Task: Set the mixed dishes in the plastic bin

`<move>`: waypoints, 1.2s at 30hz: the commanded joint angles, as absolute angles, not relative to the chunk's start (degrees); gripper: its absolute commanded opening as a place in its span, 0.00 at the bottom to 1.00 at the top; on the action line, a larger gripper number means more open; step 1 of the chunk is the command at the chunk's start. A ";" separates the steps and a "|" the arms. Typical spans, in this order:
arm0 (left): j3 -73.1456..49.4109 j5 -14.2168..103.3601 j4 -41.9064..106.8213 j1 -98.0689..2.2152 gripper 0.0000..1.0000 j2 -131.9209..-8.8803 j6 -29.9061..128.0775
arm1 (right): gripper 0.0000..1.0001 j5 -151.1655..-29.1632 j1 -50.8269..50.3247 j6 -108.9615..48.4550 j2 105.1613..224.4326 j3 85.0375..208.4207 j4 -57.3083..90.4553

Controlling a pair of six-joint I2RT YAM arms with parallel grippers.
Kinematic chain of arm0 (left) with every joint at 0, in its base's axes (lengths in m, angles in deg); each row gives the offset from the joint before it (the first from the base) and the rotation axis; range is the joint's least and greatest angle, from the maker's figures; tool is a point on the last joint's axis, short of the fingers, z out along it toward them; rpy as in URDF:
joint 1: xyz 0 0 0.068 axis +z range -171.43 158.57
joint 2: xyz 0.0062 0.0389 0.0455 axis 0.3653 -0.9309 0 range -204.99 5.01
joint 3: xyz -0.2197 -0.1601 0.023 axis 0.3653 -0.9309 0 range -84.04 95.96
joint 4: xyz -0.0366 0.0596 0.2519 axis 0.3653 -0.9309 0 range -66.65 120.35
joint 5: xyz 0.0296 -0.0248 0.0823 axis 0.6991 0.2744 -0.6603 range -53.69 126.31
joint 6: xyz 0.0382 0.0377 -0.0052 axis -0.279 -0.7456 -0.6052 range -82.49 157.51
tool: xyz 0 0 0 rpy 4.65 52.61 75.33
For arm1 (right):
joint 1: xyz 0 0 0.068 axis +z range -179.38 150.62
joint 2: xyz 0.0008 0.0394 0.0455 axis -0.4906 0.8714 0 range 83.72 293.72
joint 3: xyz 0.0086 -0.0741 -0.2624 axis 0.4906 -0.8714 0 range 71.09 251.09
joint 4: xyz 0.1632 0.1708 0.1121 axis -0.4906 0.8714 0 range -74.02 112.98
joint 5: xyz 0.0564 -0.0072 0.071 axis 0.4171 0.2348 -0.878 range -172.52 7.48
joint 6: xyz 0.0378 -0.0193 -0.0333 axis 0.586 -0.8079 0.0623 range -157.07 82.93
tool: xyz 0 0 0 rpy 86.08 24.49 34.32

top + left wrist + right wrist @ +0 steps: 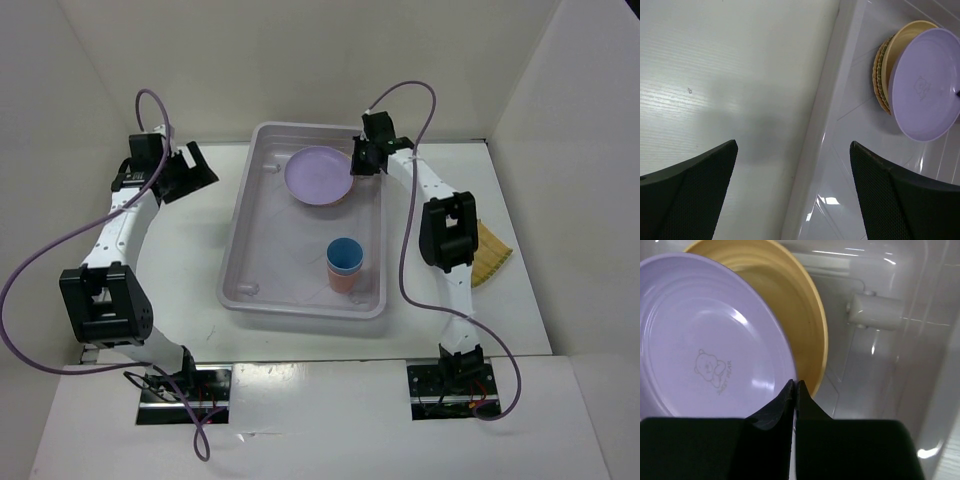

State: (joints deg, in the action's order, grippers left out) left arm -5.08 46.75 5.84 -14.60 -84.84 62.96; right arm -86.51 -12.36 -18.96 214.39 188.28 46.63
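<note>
The plastic bin (238, 232) lies in the middle of the table. My right gripper (362, 158) is shut on the rim of the lavender plate (318, 175), holding it tilted over the orange-tan plates (790, 295) at the bin's far end. In the right wrist view my gripper (795, 385) pinches the lavender plate (705, 335) at its edge. A blue cup (345, 254) sits nested in a salmon-pink cup (342, 280) inside the bin. My left gripper (190, 170) is open and empty, left of the bin; in its wrist view (792, 145) it hovers over the bin's rim (826, 110).
A yellow woven-textured cloth (491, 254) lies on the table right of the right arm, partly hidden by it. White walls enclose the table on the left, back and right. The stacked plates also show in the left wrist view (885, 65).
</note>
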 commanded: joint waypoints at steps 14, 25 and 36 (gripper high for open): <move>-6.34 48.00 7.06 -13.78 0.99 -81.65 62.29 | 0.00 -83.58 -11.71 -19.84 218.36 201.25 48.32; -6.34 48.00 7.06 -13.25 0.99 -82.18 62.29 | 0.00 -80.60 -11.71 -20.37 221.00 203.55 50.96; -5.29 51.15 7.06 -13.25 0.99 -82.18 62.29 | 0.65 -76.81 -11.71 -20.37 216.98 205.30 54.91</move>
State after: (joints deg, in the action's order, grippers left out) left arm -5.67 48.26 5.95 -13.61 -83.88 63.00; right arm -79.32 -12.10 -20.07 221.23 201.94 53.43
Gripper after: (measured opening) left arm 0.990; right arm 0.630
